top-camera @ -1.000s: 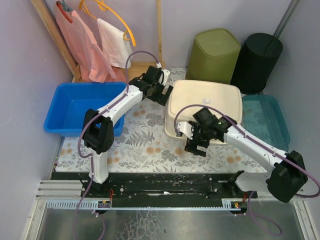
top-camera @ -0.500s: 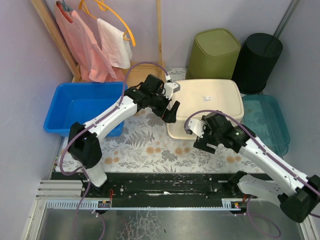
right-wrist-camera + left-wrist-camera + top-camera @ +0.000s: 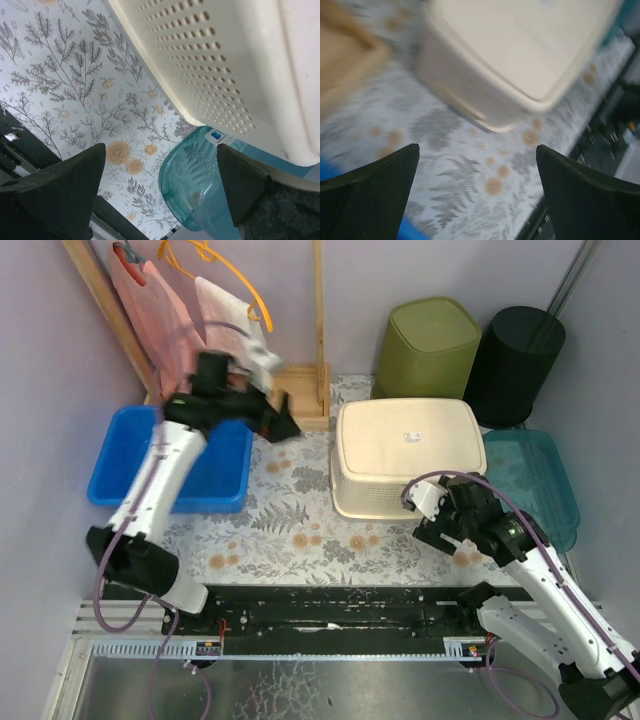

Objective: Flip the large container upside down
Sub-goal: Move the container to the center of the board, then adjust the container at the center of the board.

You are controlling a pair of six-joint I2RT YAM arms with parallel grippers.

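Note:
The large cream container (image 3: 405,455) lies upside down on the floral table, its flat bottom with a small label facing up. It also shows blurred in the left wrist view (image 3: 520,55) and as a perforated wall in the right wrist view (image 3: 235,70). My left gripper (image 3: 283,423) is open and empty, raised over the table left of the container; in its own view (image 3: 477,195) only tablecloth lies between the fingers. My right gripper (image 3: 452,540) is open and empty, just in front of the container's near right corner, and appears wide open in its own view (image 3: 162,192).
A blue tub (image 3: 165,455) sits at the left. A teal tub (image 3: 535,485) sits right of the container, also in the right wrist view (image 3: 200,185). A green bin (image 3: 432,345) and a black bin (image 3: 515,360) stand behind. Clothes (image 3: 190,325) hang at the back left.
The container has settled flat and upside down. My left arm has swung away to the left and up. My right arm has pulled back toward the near right; both are off the container.

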